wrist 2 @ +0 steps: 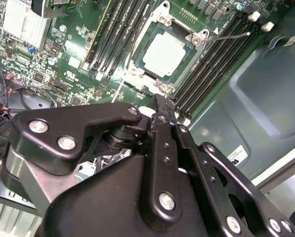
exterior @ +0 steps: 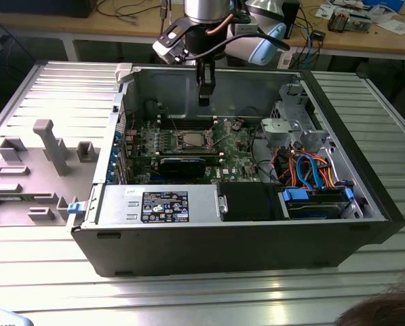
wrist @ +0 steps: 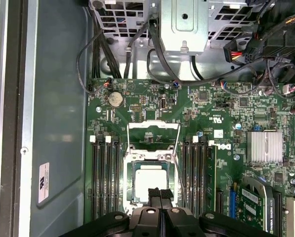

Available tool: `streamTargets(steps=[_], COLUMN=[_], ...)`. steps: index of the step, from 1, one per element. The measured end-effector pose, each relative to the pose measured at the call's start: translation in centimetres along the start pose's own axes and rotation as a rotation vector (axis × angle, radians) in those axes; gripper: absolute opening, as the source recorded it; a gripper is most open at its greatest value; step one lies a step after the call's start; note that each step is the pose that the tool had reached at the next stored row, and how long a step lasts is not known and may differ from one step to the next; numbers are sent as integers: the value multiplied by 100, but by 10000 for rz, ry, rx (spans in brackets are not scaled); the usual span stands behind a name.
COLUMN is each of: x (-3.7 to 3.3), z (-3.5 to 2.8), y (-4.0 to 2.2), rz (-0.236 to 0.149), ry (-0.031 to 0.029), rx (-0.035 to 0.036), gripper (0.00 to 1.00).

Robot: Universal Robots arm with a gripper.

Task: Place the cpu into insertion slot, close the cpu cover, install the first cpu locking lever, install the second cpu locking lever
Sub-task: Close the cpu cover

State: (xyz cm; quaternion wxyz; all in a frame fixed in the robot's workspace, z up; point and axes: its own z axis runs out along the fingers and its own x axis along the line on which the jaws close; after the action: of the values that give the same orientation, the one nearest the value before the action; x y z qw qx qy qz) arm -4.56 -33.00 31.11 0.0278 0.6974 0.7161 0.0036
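Note:
The cpu (wrist: 150,181), a silvery-beige square, lies flat inside the insertion slot (wrist: 129,168) on the green motherboard. It shows in both wrist views and in the exterior view (exterior: 192,140). The cpu cover (wrist: 153,127), a thin silver frame, stands swung open at the slot's edge away from the fingers. Thin wire levers (wrist: 179,148) run along the slot's sides. My gripper (wrist: 160,192) hovers above the board just off the slot's near edge, shut, with nothing between its fingers. In the second wrist view the cpu (wrist 2: 165,52) lies beyond the gripper (wrist 2: 159,102). In the exterior view the gripper (exterior: 203,99) hangs above the board.
The black computer case (exterior: 243,238) walls in the board. Memory slots (wrist: 104,177) flank the socket on both sides. A drive cage (exterior: 294,125) and cable bundle (exterior: 311,170) sit toward the exterior view's right. A finned heatsink (wrist: 266,146) and grey fixtures (exterior: 49,146) are nearby.

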Motion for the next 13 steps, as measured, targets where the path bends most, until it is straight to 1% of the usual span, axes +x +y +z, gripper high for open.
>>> streamTargets(steps=[4,13], x=[-1,-2], z=[1,3], y=[27,62], rz=[-1,0], ry=[0,0], rx=[0,0], gripper=[11,11])
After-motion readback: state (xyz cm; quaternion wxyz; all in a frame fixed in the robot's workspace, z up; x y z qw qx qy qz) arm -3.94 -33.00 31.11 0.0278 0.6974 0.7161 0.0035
